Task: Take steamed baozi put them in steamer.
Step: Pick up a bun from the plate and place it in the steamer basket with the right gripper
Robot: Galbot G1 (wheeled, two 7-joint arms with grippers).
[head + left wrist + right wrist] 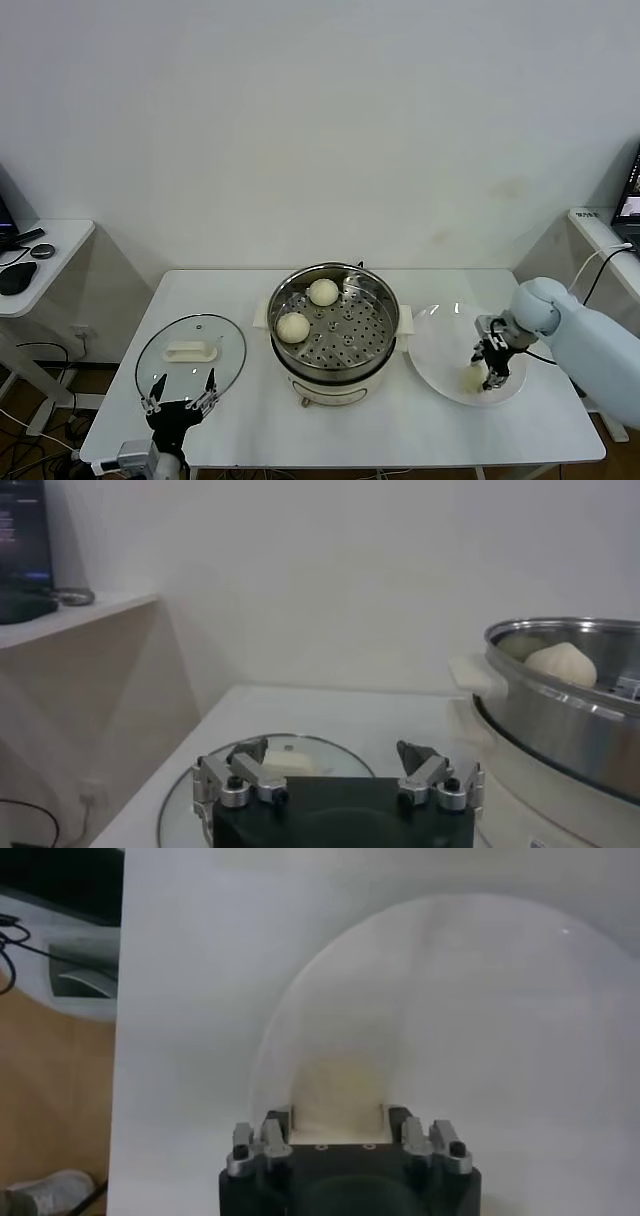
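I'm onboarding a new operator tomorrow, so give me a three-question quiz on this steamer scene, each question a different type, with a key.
1. How many steamed baozi lie in the steamer?
2. True or false: the glass lid sits on top of the steamer.
3. Where is the right gripper? A) above the steamer B) down at a bun on the white plate C) over the lid

Key:
1. Two, on the perforated tray.
2. False. It lies flat on the table to the steamer's left, with the left gripper open at its near edge.
3. B. Its fingers stand on either side of the bun.
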